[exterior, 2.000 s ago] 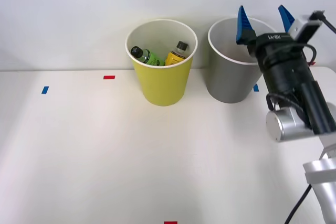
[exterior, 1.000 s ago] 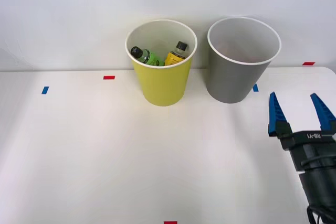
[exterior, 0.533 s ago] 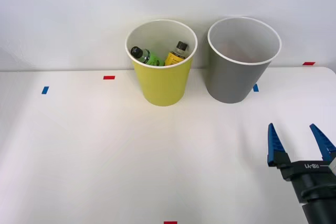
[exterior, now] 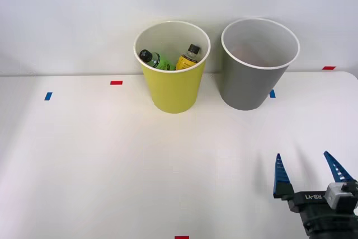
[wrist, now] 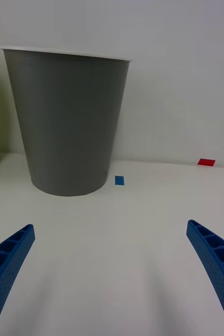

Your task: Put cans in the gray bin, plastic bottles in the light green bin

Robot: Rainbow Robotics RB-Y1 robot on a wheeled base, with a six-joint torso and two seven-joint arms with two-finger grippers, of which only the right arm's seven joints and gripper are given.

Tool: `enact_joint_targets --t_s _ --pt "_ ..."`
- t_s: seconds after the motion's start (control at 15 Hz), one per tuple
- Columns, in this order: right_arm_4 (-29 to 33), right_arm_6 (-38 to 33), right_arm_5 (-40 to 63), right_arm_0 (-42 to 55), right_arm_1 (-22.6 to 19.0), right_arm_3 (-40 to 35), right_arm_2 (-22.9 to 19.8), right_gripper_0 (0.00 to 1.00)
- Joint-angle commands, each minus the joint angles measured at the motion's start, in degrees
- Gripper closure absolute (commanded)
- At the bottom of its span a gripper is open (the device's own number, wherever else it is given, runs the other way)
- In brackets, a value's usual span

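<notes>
Holding the right gripper (exterior: 306, 173) low over the table's (exterior: 100, 160) front right corner, I am keeping its blue fingers (exterior: 278, 176) spread wide with nothing between them, because there is nothing on the bare tabletop for them to close on. Both bins are standing upright along the table's back edge, just beside each other and well apart from the gripper: the green bin (exterior: 172, 89) toward the middle, the gray bin (exterior: 251, 79) nearer the back right corner. I am seeing the two bottles leaning inside the green bin, the green bottle (exterior: 154, 59) beside the yellow bottle (exterior: 188, 56), black caps up against the white wall, which is where they belong. The can I cannot find anywhere on the table; the gray bin's depth is hidden from the front view, so I judge the can is probably lying at its bottom, though I cannot confirm that. In the wrist view the gray bin (wrist: 70, 121) is standing ahead of the open fingers (wrist: 9, 257), with a small blue tape mark (wrist: 120, 180) just beside its base. I am judging the sorting finished.
</notes>
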Motion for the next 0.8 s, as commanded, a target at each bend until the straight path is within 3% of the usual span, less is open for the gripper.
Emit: enact_joint_targets --t_s 0.07,0.27,0.4,0.8 --pt "0.1 0.5 0.0 0.0 1.1 0.9 -0.7 0.0" --pt "1.1 -2.1 0.1 -0.1 0.6 0.9 -1.0 0.0" --pt "7.2 -11.7 0.1 0.4 1.5 0.8 -1.0 0.0" --pt "21.0 -31.9 -4.7 3.2 4.8 0.9 -2.1 0.0"
